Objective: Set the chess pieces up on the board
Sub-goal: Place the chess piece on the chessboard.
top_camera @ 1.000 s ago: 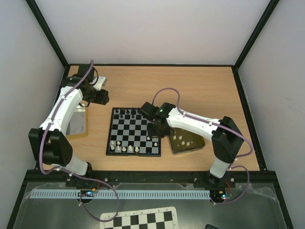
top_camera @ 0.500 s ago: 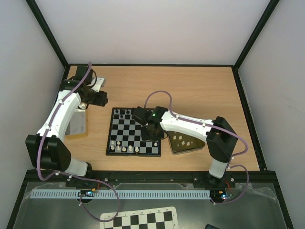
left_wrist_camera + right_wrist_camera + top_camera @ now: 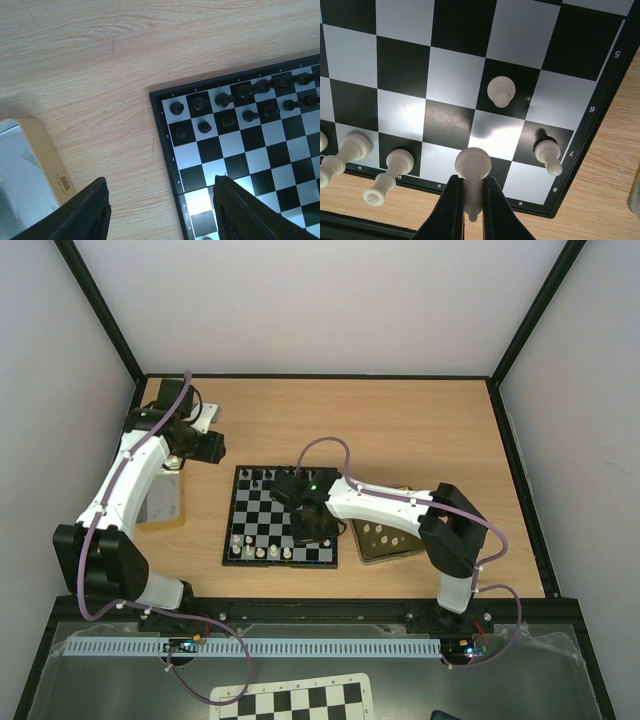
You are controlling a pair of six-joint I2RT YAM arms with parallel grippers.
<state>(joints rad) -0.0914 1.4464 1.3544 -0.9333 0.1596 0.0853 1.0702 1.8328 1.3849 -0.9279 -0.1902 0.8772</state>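
Note:
The board point(image 3: 262, 515) lies mid-table. Black pieces point(image 3: 262, 476) stand on its far rows, and white pieces point(image 3: 260, 551) stand along its near row. My right gripper point(image 3: 308, 527) hovers over the board's near right part. In the right wrist view my right gripper point(image 3: 472, 200) is shut on a cream-white piece point(image 3: 472, 164) just above the near edge squares. Other white pieces point(image 3: 501, 91) stand nearby. My left gripper point(image 3: 207, 445) is open and empty, off the board's far left corner. The left wrist view shows my left gripper point(image 3: 161, 179) above the board's edge point(image 3: 167, 145), with black pieces point(image 3: 222, 100) beyond.
A gold tin point(image 3: 392, 540) holding several white pieces sits right of the board, partly under my right arm. Another gold tin point(image 3: 160, 498) lies left of the board, also in the left wrist view point(image 3: 30, 170). A printed checkered sheet point(image 3: 290, 702) lies below the table edge.
My right gripper has moved left and nearer over the board, carrying the white piece. My left arm has shifted slightly.

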